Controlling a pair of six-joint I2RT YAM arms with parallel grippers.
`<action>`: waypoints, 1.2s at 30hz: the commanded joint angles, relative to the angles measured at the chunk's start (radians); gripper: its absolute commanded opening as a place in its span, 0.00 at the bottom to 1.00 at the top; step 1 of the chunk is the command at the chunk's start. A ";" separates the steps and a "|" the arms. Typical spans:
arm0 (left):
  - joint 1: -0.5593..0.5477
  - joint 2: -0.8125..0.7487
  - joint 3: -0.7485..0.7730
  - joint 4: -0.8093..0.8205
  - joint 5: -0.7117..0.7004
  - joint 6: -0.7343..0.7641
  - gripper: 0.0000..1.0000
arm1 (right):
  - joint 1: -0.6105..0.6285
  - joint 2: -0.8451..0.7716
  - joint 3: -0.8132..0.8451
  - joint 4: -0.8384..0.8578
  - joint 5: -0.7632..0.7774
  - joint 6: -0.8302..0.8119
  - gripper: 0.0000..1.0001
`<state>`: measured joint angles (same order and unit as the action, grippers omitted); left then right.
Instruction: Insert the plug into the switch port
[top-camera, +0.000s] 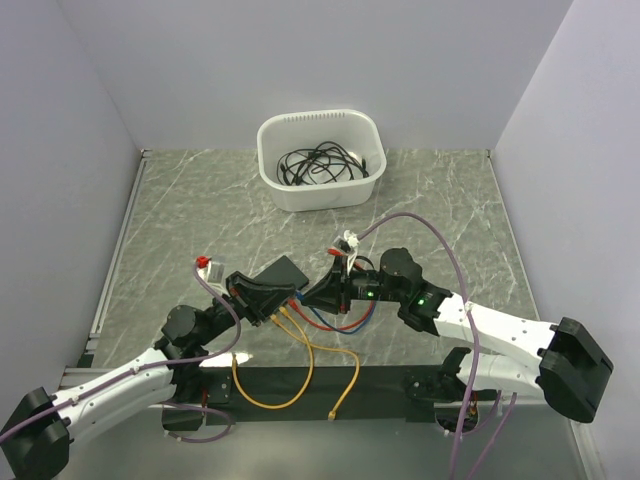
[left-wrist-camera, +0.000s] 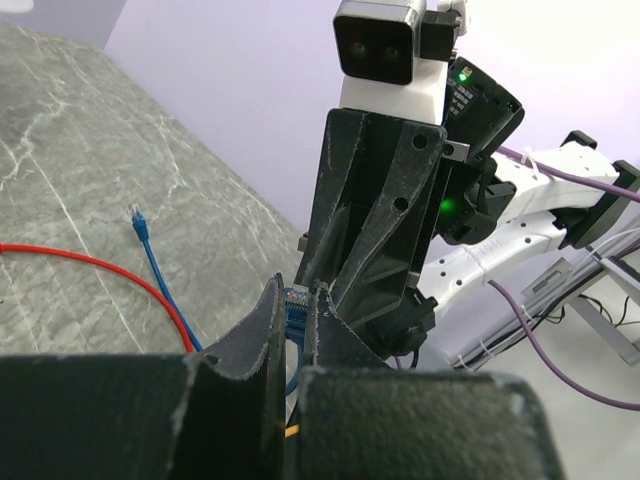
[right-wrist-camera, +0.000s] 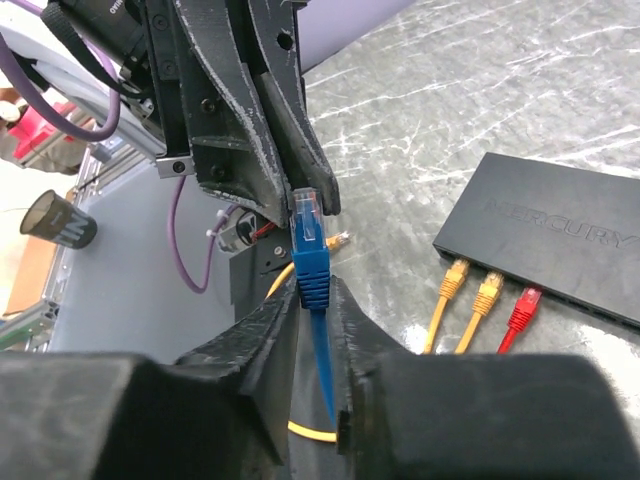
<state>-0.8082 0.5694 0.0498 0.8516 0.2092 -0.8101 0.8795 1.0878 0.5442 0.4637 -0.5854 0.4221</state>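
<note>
The blue plug (right-wrist-camera: 308, 232) lies about level between both grippers. My right gripper (right-wrist-camera: 314, 288) is shut on its ribbed boot, and the blue cable runs down between the fingers. My left gripper (left-wrist-camera: 297, 300) is shut on the plug's clear tip (left-wrist-camera: 296, 308), facing the right gripper. In the top view the two grippers (top-camera: 285, 296) (top-camera: 320, 292) meet just in front of the black switch (top-camera: 283, 271). The switch (right-wrist-camera: 560, 225) lies on the table just behind the grippers, and its port edge (right-wrist-camera: 575, 298) holds two yellow plugs (right-wrist-camera: 470, 283) and a red plug (right-wrist-camera: 522, 305).
A white tub (top-camera: 372, 180) with black cables stands at the back. Yellow cables (top-camera: 300, 350) and red and blue cables (top-camera: 345, 322) loop over the table's front. The blue cable's other end (left-wrist-camera: 138, 217) lies on the marble beside a red cable (left-wrist-camera: 100, 266).
</note>
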 joint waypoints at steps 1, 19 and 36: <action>-0.002 0.000 -0.159 0.050 -0.005 -0.012 0.01 | 0.003 0.004 0.056 0.049 0.001 0.006 0.22; -0.002 -0.045 -0.153 -0.049 -0.085 -0.017 0.43 | 0.004 -0.032 0.034 0.021 -0.010 0.003 0.00; 0.003 -0.099 -0.056 -0.434 -0.433 -0.008 0.69 | 0.035 0.081 0.183 -0.508 0.488 -0.083 0.00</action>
<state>-0.8085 0.4362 0.0498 0.4961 -0.1093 -0.8276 0.8936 1.1034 0.6754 0.0776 -0.2584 0.3614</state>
